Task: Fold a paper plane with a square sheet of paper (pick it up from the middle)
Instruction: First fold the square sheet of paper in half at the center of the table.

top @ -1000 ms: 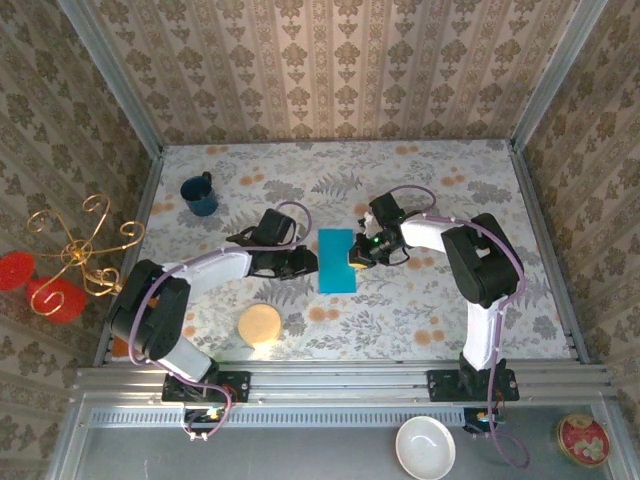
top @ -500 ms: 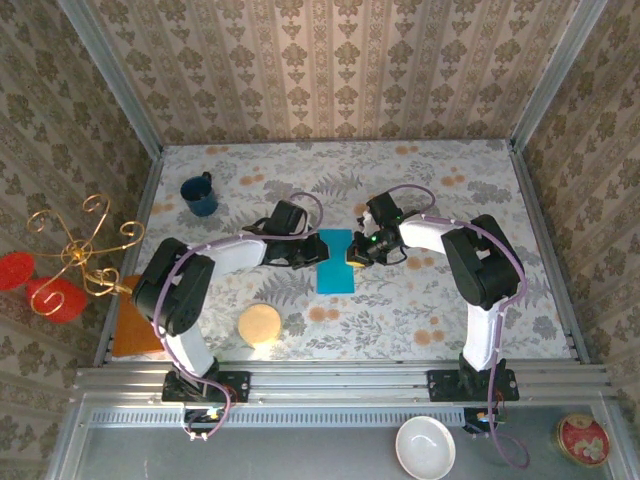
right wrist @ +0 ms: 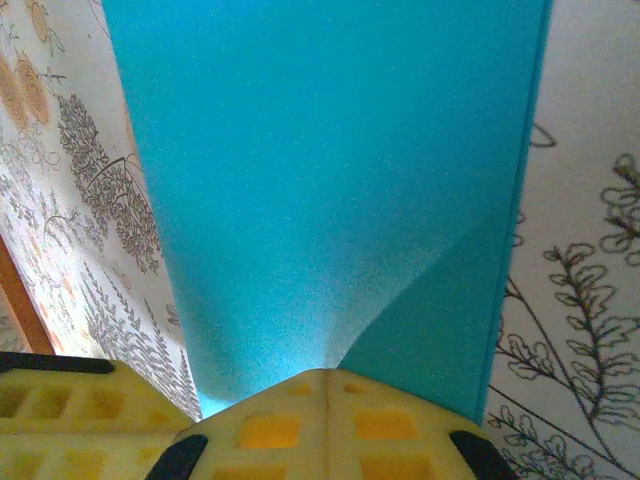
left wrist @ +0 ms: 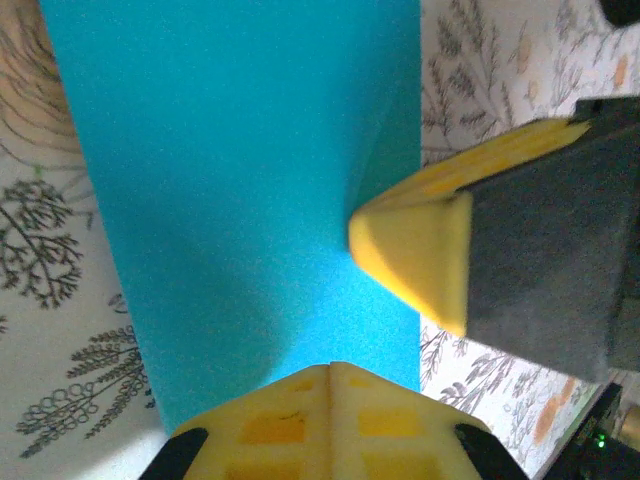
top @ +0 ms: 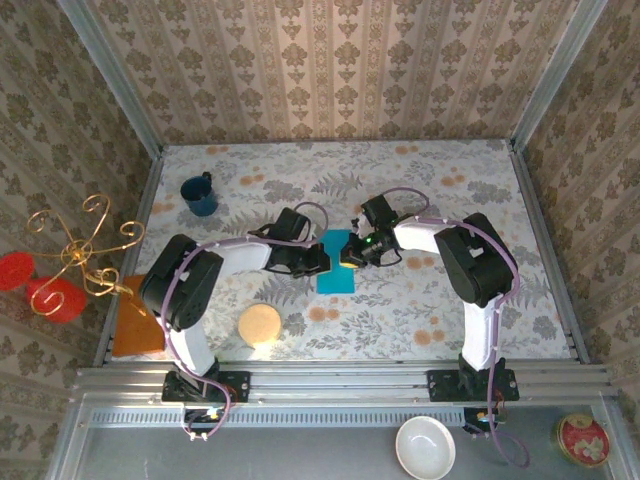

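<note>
The square sheet of paper (top: pixel 337 270), bright turquoise, lies at mid-table as a narrow rectangle; no paper plane shape is in view. My left gripper (top: pixel 322 260) reaches it from the left and my right gripper (top: pixel 347 256) from the right, their tips almost meeting over its upper half. In the left wrist view the paper (left wrist: pixel 240 170) runs up into my left gripper (left wrist: pixel 330 368), whose yellow pads are pressed together on it. The right gripper's fingertip (left wrist: pixel 415 255) sits just beyond. In the right wrist view the paper (right wrist: pixel 330 170) puckers into my shut right gripper (right wrist: pixel 327 375).
A dark blue mug (top: pixel 200 195) stands at the back left. A round tan disc (top: pixel 260 324) lies near the front left, with an orange board (top: pixel 135 320) at the left edge. A white bowl (top: pixel 425 447) and a red tin (top: pixel 582 438) sit in front of the rail.
My left gripper has slid right onto the paper's left edge and shut. The right gripper has crept a little left. The paper now looks pinched between the two.
</note>
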Controlling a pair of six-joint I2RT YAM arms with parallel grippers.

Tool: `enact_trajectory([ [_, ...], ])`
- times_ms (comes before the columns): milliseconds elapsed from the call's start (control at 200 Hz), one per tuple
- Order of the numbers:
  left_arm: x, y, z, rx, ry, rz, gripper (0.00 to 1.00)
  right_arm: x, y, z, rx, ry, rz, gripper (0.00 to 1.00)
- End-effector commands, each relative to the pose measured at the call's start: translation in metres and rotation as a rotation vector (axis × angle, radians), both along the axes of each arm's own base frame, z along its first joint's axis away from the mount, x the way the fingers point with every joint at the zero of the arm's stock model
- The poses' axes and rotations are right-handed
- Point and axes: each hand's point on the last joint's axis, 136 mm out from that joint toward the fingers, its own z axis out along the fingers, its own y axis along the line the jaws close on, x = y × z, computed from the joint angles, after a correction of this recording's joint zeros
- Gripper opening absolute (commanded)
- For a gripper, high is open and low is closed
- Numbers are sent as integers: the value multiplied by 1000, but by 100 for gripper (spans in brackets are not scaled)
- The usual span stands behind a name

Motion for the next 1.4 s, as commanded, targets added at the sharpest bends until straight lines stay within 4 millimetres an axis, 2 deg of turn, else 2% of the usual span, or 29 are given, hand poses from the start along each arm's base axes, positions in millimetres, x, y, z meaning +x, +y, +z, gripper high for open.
enact_trajectory([
  [0,-16,1,-13,15,29,-65,6,-5,-6,-17,-53,32,-2,6],
  [430,-45,23,-34,91,88,-93,6,-11,-19,-33,-130,56,-9,5],
  [660,-69,40,-45,130,123,-91,6,-10,-21,-39,-144,62,-12,5],
  [870,-90,51,-49,175,122,-111,7,-9,-23,-42,-149,61,-16,5],
  [1010,-93,50,-41,182,92,-120,7,-8,-23,-38,-143,55,-9,5],
  [1085,-87,48,-31,176,65,-110,7,-6,-19,-31,-121,44,-3,5],
  [1180,-70,42,-5,141,3,-90,7,-1,-10,-13,-69,15,4,7],
  [1300,-39,39,30,48,-90,-23,11,9,-1,29,10,-58,-14,14],
  [1330,-32,40,34,39,-110,-5,15,10,-1,40,25,-72,-26,16],
  [1396,-22,43,37,39,-153,23,16,11,-2,58,38,-80,-62,24],
])
